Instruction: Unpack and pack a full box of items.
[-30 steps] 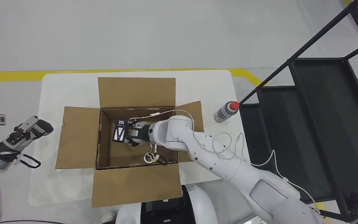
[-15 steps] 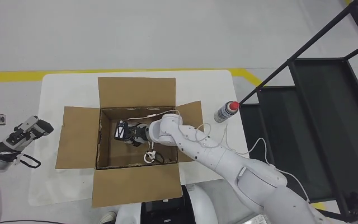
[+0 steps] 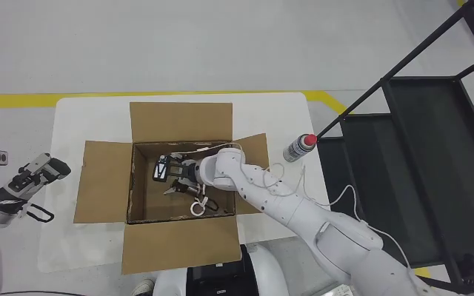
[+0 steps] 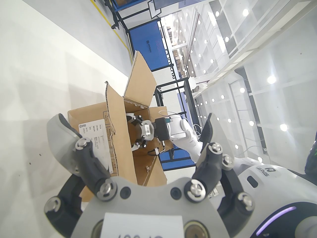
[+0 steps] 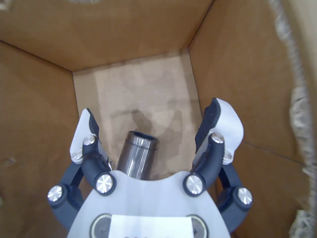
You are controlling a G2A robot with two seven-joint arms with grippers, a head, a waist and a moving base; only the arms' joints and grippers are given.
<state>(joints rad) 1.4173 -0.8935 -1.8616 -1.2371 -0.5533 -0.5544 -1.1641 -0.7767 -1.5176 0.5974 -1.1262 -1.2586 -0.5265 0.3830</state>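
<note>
Right gripper (image 5: 151, 111) inside box (image 3: 104, 181), fingers spread wide astride metal cylinder (image 5: 137, 149), unclamped. Keep fingers open, back out, leave it there.

- the right pincer (image 5: 151, 111) hangs inside a brown cardboard box (image 5: 148, 25), pointing down at its pale floor.
- its two white-backed fingers (image 5: 224, 122) are spread wide.
- a shiny metal cylinder (image 5: 137, 154) with a dark rim sits between them, close to the palm plate, touching neither finger.
- a ragged flap edge (image 5: 297, 100) runs along one side of the box.
</note>
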